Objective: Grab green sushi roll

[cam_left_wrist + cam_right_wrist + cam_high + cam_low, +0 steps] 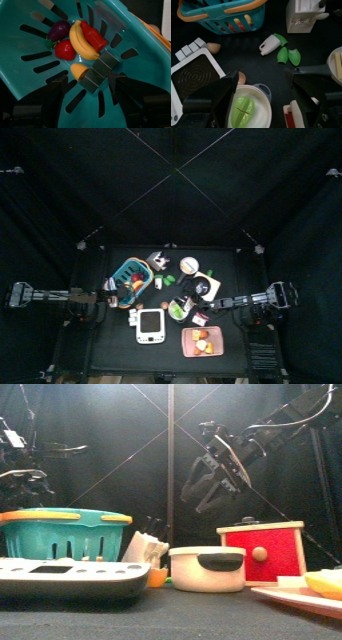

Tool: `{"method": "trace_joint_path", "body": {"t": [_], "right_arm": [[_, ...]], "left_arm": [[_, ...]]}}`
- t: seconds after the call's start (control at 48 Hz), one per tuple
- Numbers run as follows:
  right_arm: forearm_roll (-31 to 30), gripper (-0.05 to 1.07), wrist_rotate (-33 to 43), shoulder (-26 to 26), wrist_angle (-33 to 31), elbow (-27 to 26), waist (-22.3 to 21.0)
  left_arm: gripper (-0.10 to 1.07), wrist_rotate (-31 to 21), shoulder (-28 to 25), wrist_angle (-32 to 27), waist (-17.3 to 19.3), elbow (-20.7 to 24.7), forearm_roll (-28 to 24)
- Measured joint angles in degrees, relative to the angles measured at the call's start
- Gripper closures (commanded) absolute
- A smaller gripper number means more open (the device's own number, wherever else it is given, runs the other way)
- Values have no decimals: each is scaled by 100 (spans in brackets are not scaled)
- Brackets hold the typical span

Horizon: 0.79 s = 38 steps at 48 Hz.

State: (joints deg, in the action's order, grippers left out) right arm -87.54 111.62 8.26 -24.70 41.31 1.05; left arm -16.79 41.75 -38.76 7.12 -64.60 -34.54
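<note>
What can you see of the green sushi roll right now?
The green sushi roll lies in the teal basket, on the table's left side. In the left wrist view it looks like a smooth, dark green block with paler lines across it. It rests on the basket's floor, beside other toy food. The left gripper hangs above it, fingers open, touching nothing. From the front the basket's wall hides it.

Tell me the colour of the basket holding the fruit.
Teal basket with an orange rim, clearest in the front view.

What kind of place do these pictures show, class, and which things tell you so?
Probably a robot test pen stocked with play kitchen items: black curtains surround a small table holding a teal basket of toy food and a red toy box.
</note>
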Motion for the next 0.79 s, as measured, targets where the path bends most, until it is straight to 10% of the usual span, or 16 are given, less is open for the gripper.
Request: {"method": "trace_joint_path", "body": {"t": [0.375,0.792], "right_arm": [[-9,1,-9,-211,9,-53,-62],[0,1,-18,-343,123,-114,-167]], "left_arm": [[1,2004,-316,0,844,888,0],[0,5651,-1529,-536,1758,1494,2962]]}}
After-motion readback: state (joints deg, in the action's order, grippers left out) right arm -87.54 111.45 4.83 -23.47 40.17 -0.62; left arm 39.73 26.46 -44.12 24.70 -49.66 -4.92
